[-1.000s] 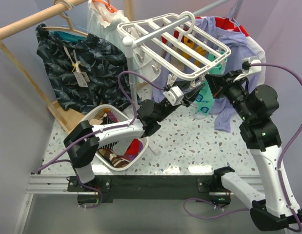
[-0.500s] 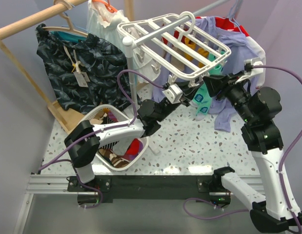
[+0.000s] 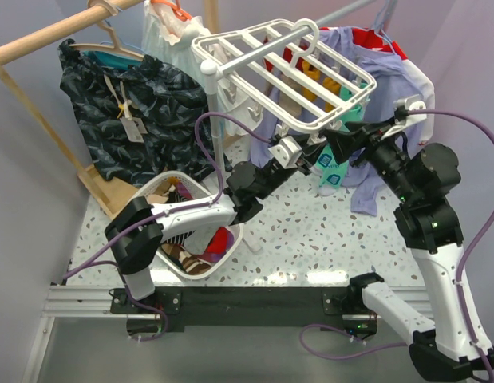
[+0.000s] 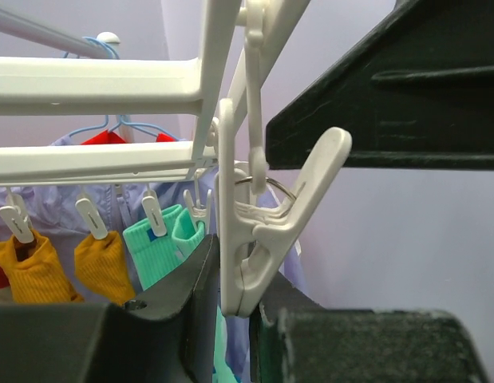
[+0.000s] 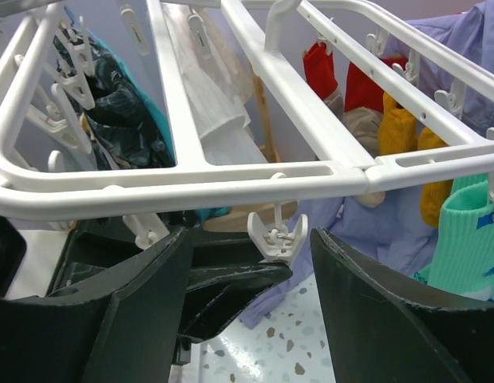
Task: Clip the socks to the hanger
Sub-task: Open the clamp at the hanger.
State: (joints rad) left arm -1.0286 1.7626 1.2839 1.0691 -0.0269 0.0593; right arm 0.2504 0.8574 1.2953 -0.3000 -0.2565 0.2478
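The hanger point(image 3: 286, 68) is a white grid frame hung over the table; its bars also cross the left wrist view point(image 4: 95, 84) and the right wrist view point(image 5: 191, 187). My left gripper point(image 4: 235, 299) point(image 3: 304, 156) is shut on the lower end of a white clip point(image 4: 258, 239) that hangs from the frame's near bar. My right gripper point(image 5: 248, 239) point(image 3: 342, 145) stands open, one finger on each side of that clip point(image 5: 277, 235), not touching it. Two red socks point(image 5: 318, 64) point(image 5: 366, 80) hang from clips on the far bar, with pale tan below one.
Yellow socks point(image 5: 394, 128) and teal socks point(image 5: 462, 231) hang from other clips on the hanger. A purple shirt point(image 3: 374, 88) hangs behind. A white laundry basket point(image 3: 200, 190) with clothes sits by the left arm. A wooden rail point(image 3: 47, 36) holds a dark garment point(image 3: 127, 112).
My right gripper has opened. My left gripper has closed tighter on the clip.
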